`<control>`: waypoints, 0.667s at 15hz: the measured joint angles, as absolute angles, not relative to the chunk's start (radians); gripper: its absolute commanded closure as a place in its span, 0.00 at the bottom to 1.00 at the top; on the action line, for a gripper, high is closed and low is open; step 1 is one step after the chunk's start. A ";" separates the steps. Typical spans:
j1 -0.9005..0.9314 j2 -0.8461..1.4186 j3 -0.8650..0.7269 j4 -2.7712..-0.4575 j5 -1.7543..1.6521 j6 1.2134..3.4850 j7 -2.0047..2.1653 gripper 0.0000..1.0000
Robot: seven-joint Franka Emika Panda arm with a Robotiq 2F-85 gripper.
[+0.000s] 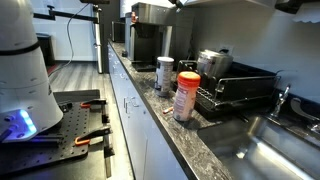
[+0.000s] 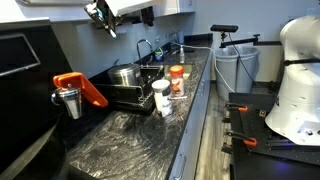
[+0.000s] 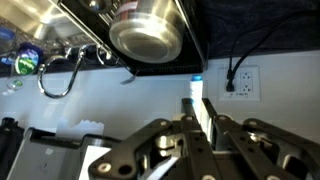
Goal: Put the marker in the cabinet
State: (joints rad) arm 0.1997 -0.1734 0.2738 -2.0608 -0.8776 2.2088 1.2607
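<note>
The Robotiq gripper (image 3: 201,118) is clamped on the marker (image 3: 198,102), a white barrel with a blue end that sticks out past the fingertips (image 3: 186,108) in the wrist view. In an exterior view the gripper (image 2: 101,17) hangs high above the counter, up at the level of the overhead cabinet (image 2: 170,6), whose pale front and underside lie just beside it, away from the wall. The marker is in the hand's grip and not inside the cabinet. Whether hand and cabinet touch cannot be told. Directly below the hand sits the black dish rack (image 2: 122,97), with a steel pot (image 3: 146,34) lying in it; the pot shows beyond the marker's tip in the wrist view. Also beneath the hand, off to one side of the rack, a curved faucet (image 3: 58,76) rises by the sink (image 1: 262,140). A wall outlet (image 3: 240,80) with a black cord plugged in is on the white wall past the fingertips. Farther down and out from the hand, on the dark speckled countertop (image 2: 130,145), stand an orange-lidded canister (image 1: 187,95) and a white-lidded jar (image 1: 165,75), close together and near the rack.
</note>
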 measured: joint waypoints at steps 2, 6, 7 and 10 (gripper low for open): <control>0.183 -0.186 0.253 -2.038 -0.934 2.245 1.218 0.97; 0.169 -0.207 0.232 -1.990 -0.971 2.286 1.141 0.97; 0.169 -0.211 0.232 -1.979 -0.979 2.295 1.134 0.97; 0.170 -0.215 0.243 -1.949 -1.011 2.318 1.127 0.97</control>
